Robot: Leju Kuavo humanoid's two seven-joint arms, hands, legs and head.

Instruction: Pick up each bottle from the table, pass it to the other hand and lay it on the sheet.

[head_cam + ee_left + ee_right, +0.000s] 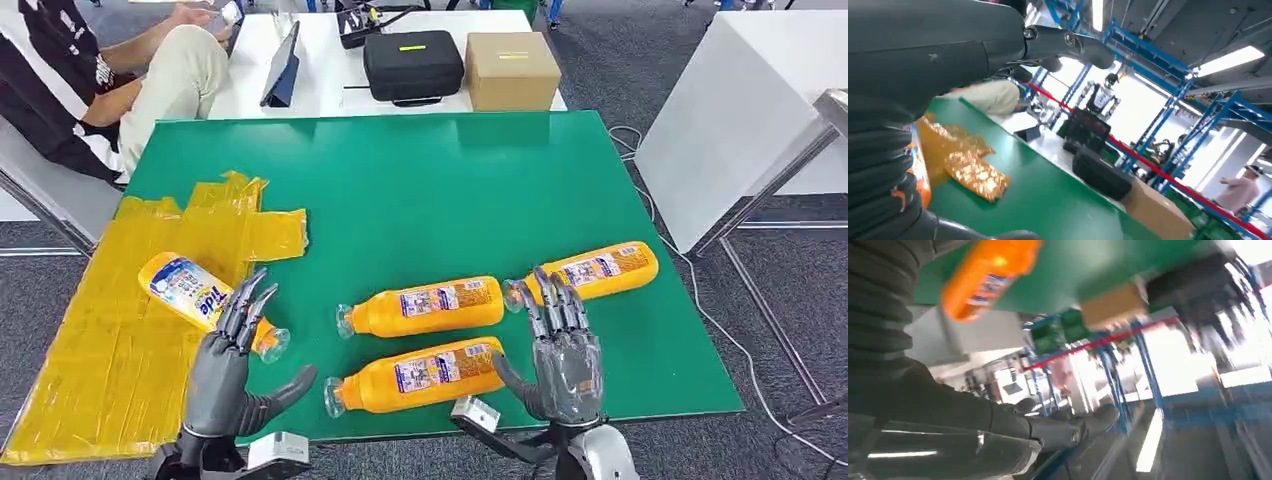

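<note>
Several orange bottles lie on the green table. One bottle with a Tide label rests on the yellow sheet at the left. Three more lie on the bare table: a middle bottle, a near bottle and a right bottle. My left hand is open, fingers spread, just in front of the sheet bottle's cap end. My right hand is open too, between the near bottle and the right bottle, holding nothing. The right wrist view shows an orange bottle.
A person sits at the far left by the table's corner. Behind the green table a white table carries a black case, a cardboard box and a tablet. A white cabinet stands to the right.
</note>
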